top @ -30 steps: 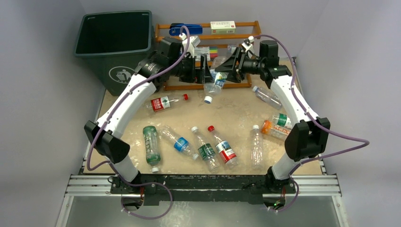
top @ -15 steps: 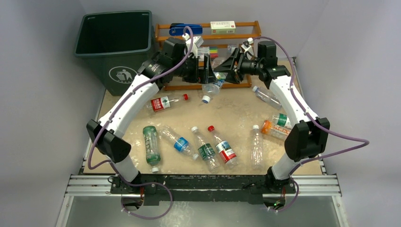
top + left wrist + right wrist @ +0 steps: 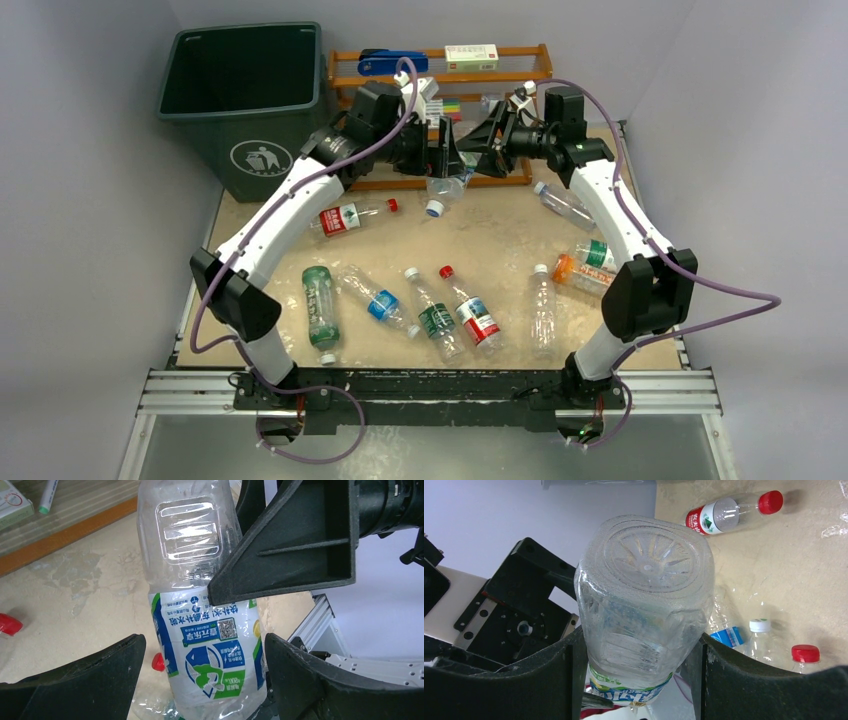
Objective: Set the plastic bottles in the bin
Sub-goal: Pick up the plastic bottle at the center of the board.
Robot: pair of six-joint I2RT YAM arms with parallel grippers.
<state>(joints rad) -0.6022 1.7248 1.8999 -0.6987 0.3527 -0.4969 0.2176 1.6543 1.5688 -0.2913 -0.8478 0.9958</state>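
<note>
Top view: a tan tabletop [image 3: 480, 240] enclosed by plain grey walls [image 3: 90, 200] at left, right and rear. The dark green bin [image 3: 240, 150] stands at upper left, just beside the wooden rack [image 3: 520, 52] along the top edge. An aluminium rail [image 3: 430, 392] bounds the lower edge. Loose plastic bottles [image 3: 320, 305] lie across lower centre and at right. Bare surface shows between them and the rack. At upper centre, above the table, the right gripper [image 3: 639, 675] is clamped on a clear bottle [image 3: 210, 645]. The left gripper [image 3: 205, 680] straddles it, jaws apart. The bottle is well apart from the bin.
</note>
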